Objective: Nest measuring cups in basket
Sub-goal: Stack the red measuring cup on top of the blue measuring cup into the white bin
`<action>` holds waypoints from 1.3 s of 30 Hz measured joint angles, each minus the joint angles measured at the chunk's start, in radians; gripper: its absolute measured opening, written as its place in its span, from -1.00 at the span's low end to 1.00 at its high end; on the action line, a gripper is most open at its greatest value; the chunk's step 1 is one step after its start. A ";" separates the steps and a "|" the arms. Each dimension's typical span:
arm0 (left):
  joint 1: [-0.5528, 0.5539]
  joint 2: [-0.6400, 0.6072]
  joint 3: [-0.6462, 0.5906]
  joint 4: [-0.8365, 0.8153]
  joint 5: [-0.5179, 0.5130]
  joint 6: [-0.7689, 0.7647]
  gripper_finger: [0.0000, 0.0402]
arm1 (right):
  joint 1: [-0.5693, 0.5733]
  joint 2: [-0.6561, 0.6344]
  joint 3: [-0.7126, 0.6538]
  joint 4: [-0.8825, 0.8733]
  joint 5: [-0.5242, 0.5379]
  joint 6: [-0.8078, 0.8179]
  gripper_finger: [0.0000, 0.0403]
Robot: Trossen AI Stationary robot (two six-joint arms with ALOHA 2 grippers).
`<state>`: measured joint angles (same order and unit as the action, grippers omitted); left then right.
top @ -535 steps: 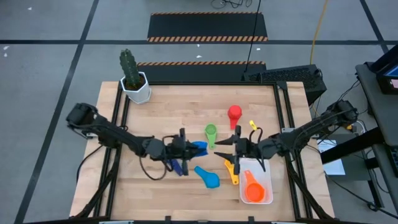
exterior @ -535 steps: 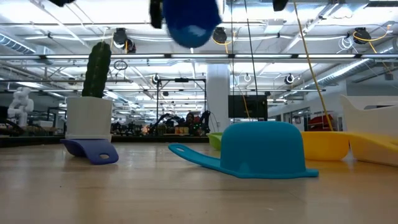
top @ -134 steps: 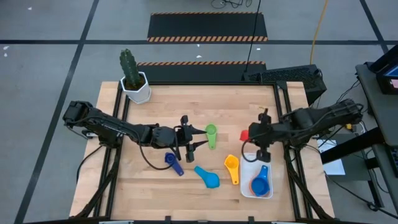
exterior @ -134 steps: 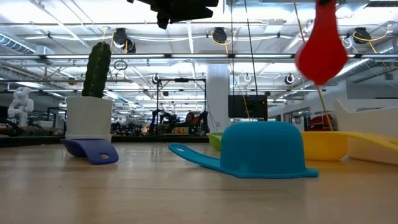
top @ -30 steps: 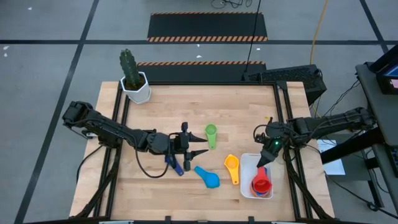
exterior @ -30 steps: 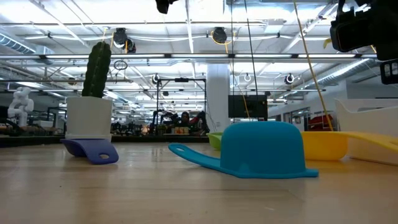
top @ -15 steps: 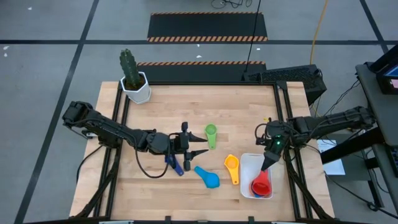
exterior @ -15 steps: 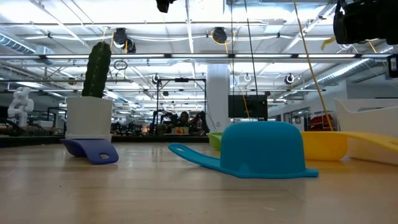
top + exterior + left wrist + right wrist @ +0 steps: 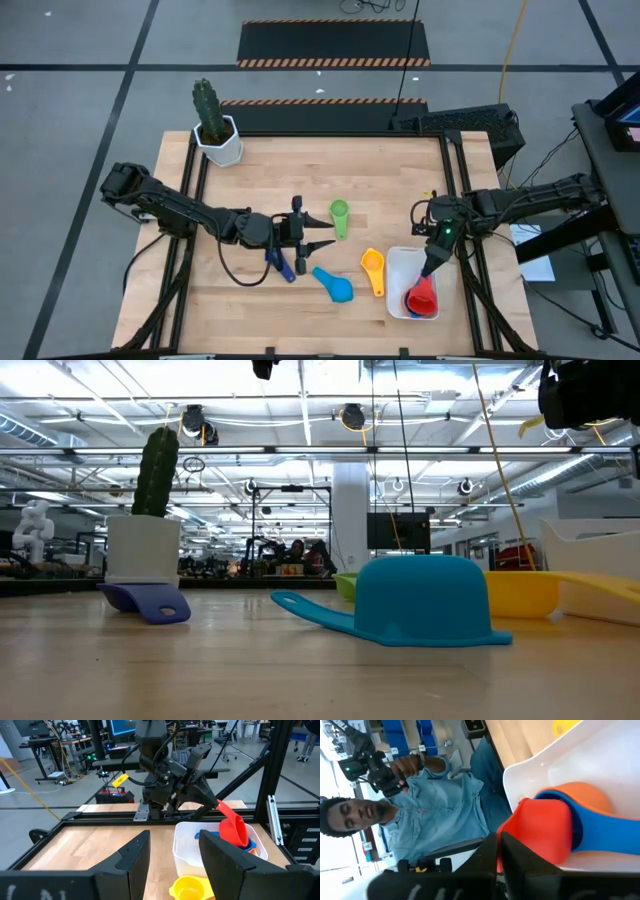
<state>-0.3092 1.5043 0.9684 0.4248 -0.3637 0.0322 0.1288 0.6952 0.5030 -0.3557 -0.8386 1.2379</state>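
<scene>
red cup (image 9: 423, 297), white basket (image 9: 399, 268), yellow cup (image 9: 372, 263)

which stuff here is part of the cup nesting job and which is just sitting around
Part of the job:
- basket
- red cup, stacked on a blue cup and the orange cup
- yellow cup
- green cup
- teal cup
- dark blue cup
- right gripper, shut on the red cup's handle
- left gripper, open

Lying about:
- cactus pot
- person with a hand on a controller arm

Table (image 9: 250, 300): pale wood planks, matt, fine grain, dark metal frame. Basket (image 9: 398, 270): smooth white plastic, slight sheen. Red cup (image 9: 423, 296), yellow cup (image 9: 372, 262), teal cup (image 9: 420, 600): smooth plastic, glossy highlights. Person (image 9: 445, 810) behind: blue denim-like cloth shirt. Floor (image 9: 80, 120): grey, matt.
</scene>
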 joint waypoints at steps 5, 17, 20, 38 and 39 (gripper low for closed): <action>0.000 0.000 0.000 0.000 0.000 0.011 -0.14 | -0.027 -0.001 0.000 0.039 -0.052 -0.026 -0.99; 0.000 0.000 0.000 0.000 0.000 0.010 -0.14 | -0.078 0.005 0.000 0.075 -0.079 -0.055 -0.99; 0.000 0.000 0.000 0.000 0.000 0.010 -0.14 | -0.082 0.004 0.000 0.075 -0.078 -0.057 -0.99; -0.001 0.000 0.020 -0.005 0.027 0.008 -0.14 | -0.081 0.021 0.000 0.060 -0.074 -0.057 -0.99; -0.002 0.000 0.021 -0.005 0.027 0.008 -0.14 | -0.081 0.022 0.000 0.048 -0.071 -0.059 -0.99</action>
<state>-0.3110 1.5040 0.9894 0.4194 -0.3370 0.0402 0.0475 0.7170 0.5030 -0.3077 -0.9094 1.1785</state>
